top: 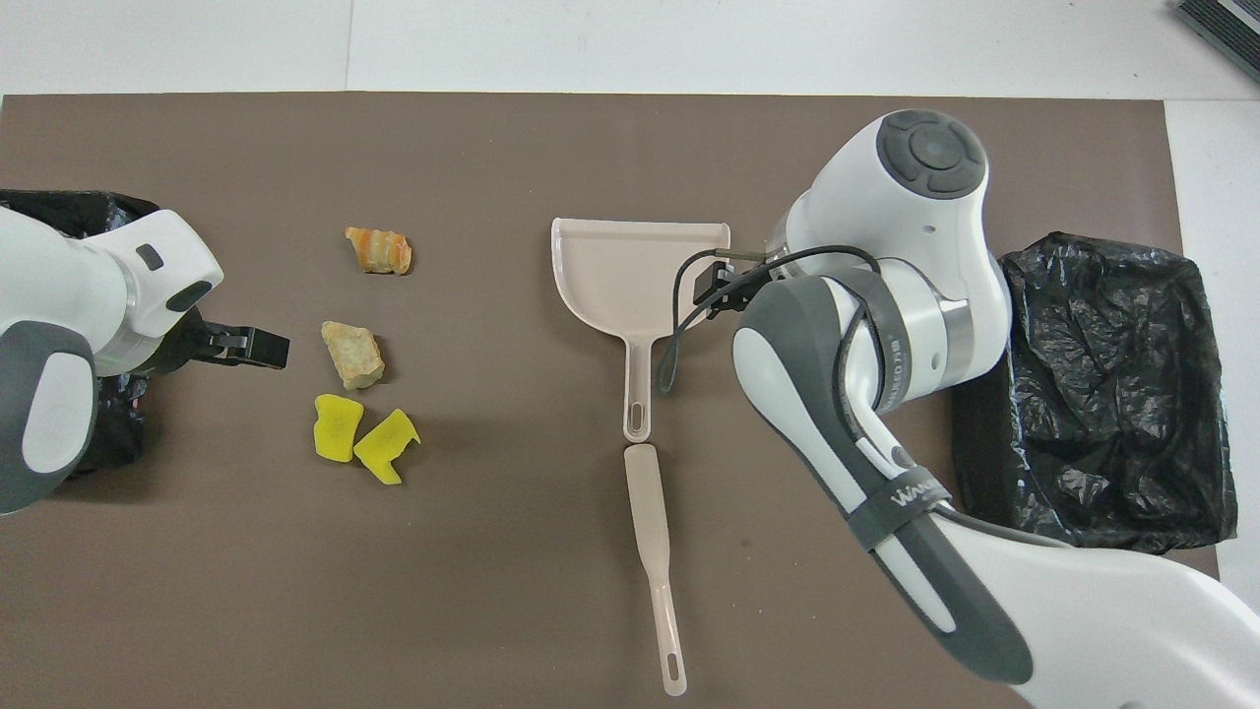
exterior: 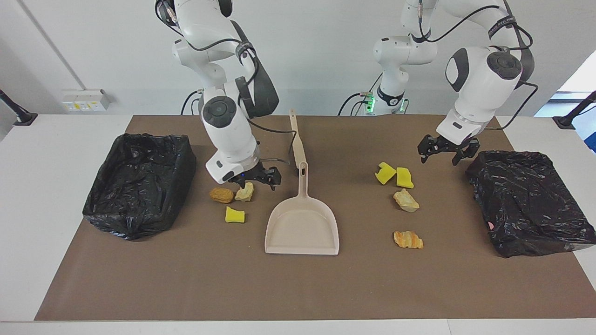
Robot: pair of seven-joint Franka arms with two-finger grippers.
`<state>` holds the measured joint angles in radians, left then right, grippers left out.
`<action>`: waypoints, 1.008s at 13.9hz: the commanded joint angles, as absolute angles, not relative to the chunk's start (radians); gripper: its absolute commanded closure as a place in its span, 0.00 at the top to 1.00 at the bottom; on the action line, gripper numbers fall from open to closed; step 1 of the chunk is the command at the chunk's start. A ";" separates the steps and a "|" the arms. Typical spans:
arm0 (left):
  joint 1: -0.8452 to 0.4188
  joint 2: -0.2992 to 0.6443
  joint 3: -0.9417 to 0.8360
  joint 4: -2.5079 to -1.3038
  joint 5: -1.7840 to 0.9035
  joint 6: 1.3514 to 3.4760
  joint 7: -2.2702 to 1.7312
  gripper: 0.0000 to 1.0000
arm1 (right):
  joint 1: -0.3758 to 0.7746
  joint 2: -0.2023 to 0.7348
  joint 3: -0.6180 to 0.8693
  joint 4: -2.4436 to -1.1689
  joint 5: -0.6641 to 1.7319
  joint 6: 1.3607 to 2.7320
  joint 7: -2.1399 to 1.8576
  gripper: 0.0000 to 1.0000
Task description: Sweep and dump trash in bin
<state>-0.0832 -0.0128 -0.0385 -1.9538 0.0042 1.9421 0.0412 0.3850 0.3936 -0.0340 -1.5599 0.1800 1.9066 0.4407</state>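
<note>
right gripper (exterior: pixel 255 178): spread open, held well above table near dustpan's edge | left gripper (exterior: pixel 442 150): spread open, held beside yellow sponge pieces (exterior: pixel 395 175)

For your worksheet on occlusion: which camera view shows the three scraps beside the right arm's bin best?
The facing view: the orange lump, beige lump and yellow sponge piece all show. Overhead, the right arm covers them.

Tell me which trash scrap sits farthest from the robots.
The orange striped lump at the left arm's end: it lies alone, farther out than the tan lump and every yellow sponge piece.
</note>
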 commanded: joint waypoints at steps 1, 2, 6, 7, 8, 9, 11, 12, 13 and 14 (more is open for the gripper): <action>-0.121 -0.025 -0.026 -1.994 -0.005 1.964 0.041 1.00 | 0.423 0.423 -0.035 -1.539 0.215 1.917 0.488 1.00; -0.129 -0.026 -0.026 -1.994 -0.005 1.959 0.043 1.00 | 0.452 0.431 -0.035 -1.540 0.219 1.937 0.508 1.00; -0.198 -0.069 -0.026 -2.068 -0.101 1.943 0.040 1.00 | 0.518 0.446 -0.035 -1.582 0.221 2.028 0.528 1.00; -0.222 -0.092 -0.026 -2.106 -0.106 1.992 0.034 1.00 | 0.526 0.452 -0.035 -1.583 0.221 2.037 0.532 1.00; -0.250 -0.107 -0.026 -2.155 -0.106 2.059 0.002 1.00 | 0.532 0.457 -0.035 -1.586 0.221 2.039 0.538 1.00; -0.279 -0.120 -0.026 -2.199 -0.106 2.116 -0.039 1.00 | 0.534 0.459 -0.035 -1.597 0.219 2.045 0.538 1.00; -0.336 -0.118 -0.026 -2.276 -0.106 2.189 -0.063 1.00 | 0.544 0.457 -0.035 -1.638 0.216 2.072 0.535 1.00; -0.362 -0.120 -0.026 -2.319 -0.106 2.232 -0.072 1.00 | 0.548 0.457 -0.035 -1.644 0.213 2.072 0.535 1.00; -0.386 -0.133 -0.028 -2.362 -0.106 2.273 -0.093 1.00 | 0.555 0.457 -0.035 -1.644 0.213 2.071 0.535 0.93; -0.426 -0.146 -0.028 -2.396 -0.107 2.296 -0.125 1.00 | 0.555 0.457 -0.035 -1.644 0.213 2.071 0.535 0.81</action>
<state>-0.3608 -0.0795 -0.0440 -2.2894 -0.0935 2.2257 -0.0836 0.5466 0.4687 -0.0336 -1.6219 0.1971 2.0461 0.5225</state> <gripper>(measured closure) 0.000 0.066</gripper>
